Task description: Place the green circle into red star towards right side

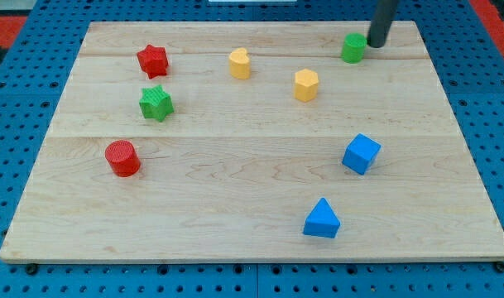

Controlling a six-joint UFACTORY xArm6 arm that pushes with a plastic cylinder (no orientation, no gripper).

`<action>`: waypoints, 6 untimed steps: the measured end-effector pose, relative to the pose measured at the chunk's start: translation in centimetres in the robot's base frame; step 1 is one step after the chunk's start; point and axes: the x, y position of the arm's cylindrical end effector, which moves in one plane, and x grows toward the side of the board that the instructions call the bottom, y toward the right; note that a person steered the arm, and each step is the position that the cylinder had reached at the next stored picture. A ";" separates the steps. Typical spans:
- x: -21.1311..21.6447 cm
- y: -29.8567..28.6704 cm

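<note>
The green circle sits near the view's top right of the wooden board. My tip is just to its right, touching or almost touching it. The red star lies at the view's top left, far from the green circle. The rod rises out of the view's top edge.
A green star lies just below the red star. A red circle is at the left. A yellow heart and a yellow hexagon lie between the green circle and the red star. A blue cube and a blue triangle are at the lower right.
</note>
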 end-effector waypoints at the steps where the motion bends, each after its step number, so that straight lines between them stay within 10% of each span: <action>1: 0.0 -3.8; 3: 0.9 0.1; 6: 2.2 -10.4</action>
